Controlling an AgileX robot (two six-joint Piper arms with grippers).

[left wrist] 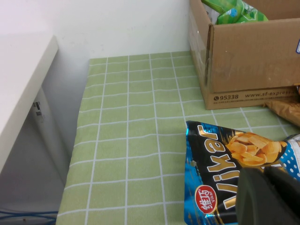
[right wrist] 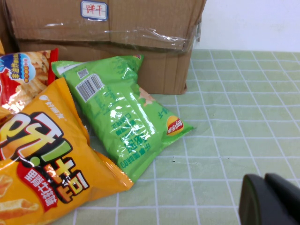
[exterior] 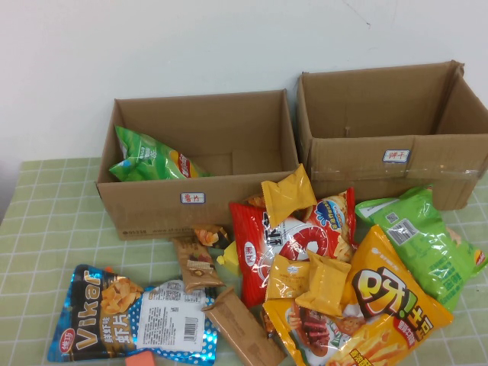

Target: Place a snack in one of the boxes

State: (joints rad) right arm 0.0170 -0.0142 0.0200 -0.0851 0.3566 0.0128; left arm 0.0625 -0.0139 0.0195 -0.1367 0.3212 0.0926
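Left gripper point(left wrist: 268, 194) (cropped) overhangs chips point(left wrist: 225, 154); right point(right wrist: 271, 199), tablecloth point(right wrist: 225, 140).

Neither arm was seen in the high view. Only a dark part of the left gripper point(left wrist: 267, 197) was shown at the edge of its wrist view, held low. The right gripper point(right wrist: 272, 199) was likewise glimpsed as a dark shape, held low.

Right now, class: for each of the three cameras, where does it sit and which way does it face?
High view: raised on the robot's side, angled down at the left box, right box and snacks; no arm shows.
Left wrist view: low, facing the blue Vikar bag; left gripper at the edge.
Right wrist view: low, facing the green chip bag; right gripper at the edge.
Shared: all show the green checked tablecloth.
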